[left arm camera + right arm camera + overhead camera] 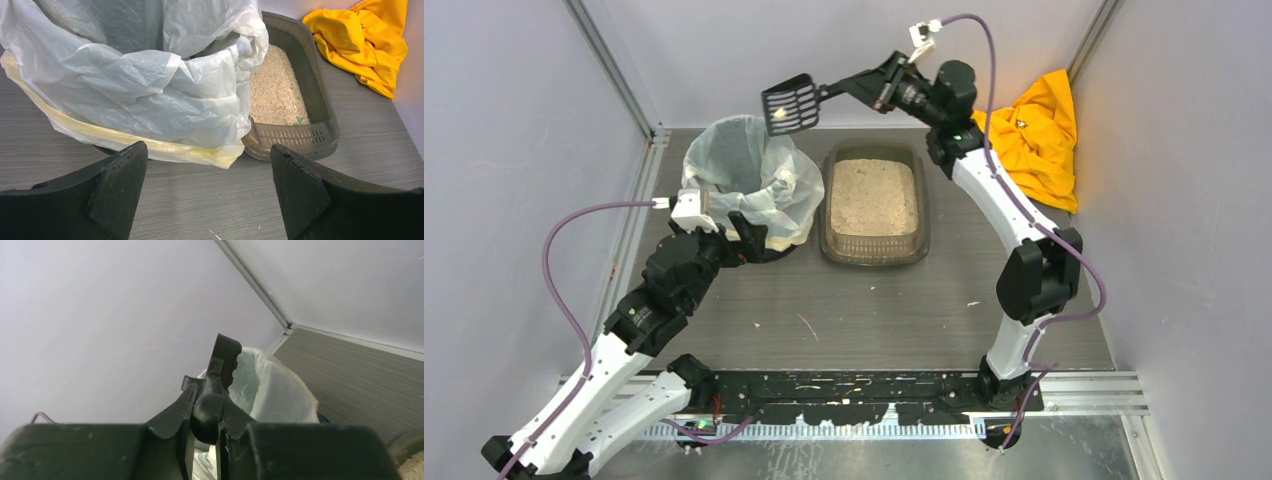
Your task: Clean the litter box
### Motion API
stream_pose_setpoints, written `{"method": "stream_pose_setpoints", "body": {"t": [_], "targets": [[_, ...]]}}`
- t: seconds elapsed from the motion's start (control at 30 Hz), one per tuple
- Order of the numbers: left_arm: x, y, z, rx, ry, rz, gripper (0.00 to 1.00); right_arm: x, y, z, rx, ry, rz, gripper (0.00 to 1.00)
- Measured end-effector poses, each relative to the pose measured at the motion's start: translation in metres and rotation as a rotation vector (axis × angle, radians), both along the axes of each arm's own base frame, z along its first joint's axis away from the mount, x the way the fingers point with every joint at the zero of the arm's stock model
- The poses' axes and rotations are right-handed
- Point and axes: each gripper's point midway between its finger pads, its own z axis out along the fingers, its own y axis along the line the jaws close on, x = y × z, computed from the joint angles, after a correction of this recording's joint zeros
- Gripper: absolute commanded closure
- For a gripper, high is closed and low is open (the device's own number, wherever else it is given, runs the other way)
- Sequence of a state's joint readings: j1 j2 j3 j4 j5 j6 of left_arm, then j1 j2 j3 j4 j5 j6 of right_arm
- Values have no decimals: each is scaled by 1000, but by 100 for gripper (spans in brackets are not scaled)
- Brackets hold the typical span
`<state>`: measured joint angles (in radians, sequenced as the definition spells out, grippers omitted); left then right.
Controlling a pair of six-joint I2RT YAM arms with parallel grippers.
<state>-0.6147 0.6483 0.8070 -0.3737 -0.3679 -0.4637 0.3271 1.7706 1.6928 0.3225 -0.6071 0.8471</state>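
Top view: litter box (874, 250) sits on the bench (874, 310), filled with pale granules, just right of the bag-lined bin (794, 190); right gripper (852, 88) is raised at the far side, clamped on the handle of a black scoop (790, 104) held over the bin's far rim; left gripper (746, 238) is held well above the bench at the bin's near side; yellow cloth (1036, 135) lies far right.
Left wrist view: gripper spread wide, holding nothing; the bag touches the box.
Right wrist view: gripper pinches the scoop handle; bin below.
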Motion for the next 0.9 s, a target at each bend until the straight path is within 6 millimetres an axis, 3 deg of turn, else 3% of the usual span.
{"method": "stream_pose_setpoints", "body": {"t": [0.13,0.33,0.57,0.7,0.9], "targets": [[0,2,1,-1,-3,9,8,-9,44,-15,-79,1,69,99],[0,4,1,0,-6,18,8,-26,92,-63,-320,4,76,99],[3,1,-4,12,11,17,8,-70,143,-55,-595,-227,35,99],[4,1,-6,15,16,18,8,-90,159,-56,-691,-332,28,99],[4,1,-6,15,16,17,8,-79,152,-55,-741,-388,-42,99]]}}
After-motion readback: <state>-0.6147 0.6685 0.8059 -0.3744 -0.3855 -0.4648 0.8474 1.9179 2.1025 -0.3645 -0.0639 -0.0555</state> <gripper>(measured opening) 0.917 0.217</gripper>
